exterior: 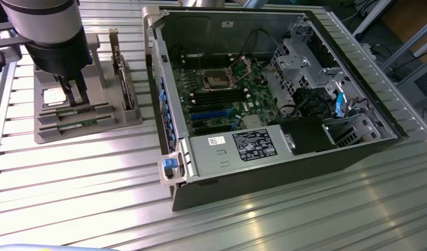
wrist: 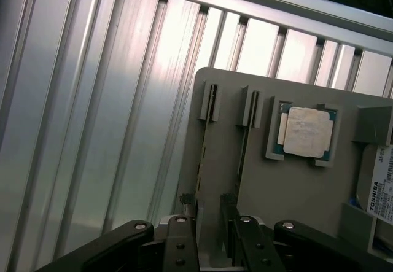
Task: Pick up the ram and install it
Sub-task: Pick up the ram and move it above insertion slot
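Gripper (exterior: 72, 102) hung low over the grey holder (exterior: 94, 137) at the exterior view's left, fingers apart, nothing between them. Wrist view: the two fingertips (wrist: 187, 209) straddled the line of one narrow slot, so the gap was lined up to take a thin board edge-on

Ram (exterior: 83, 123) sat on edge in that holder, green strip showing along its slot, not yet gripped. The upright seating likely leaves both flat faces free for the pads

Neighbouring slot (wrist: 244, 143) ran parallel, between the ram's slot and the processor chip (wrist: 307, 132), which lay flat in its own pocket. Hard drive (wrist: 379, 189) sat just beyond the chip

Computer case (exterior: 283, 172) lay open, close beside the holder, motherboard (exterior: 224, 97) facing up for access
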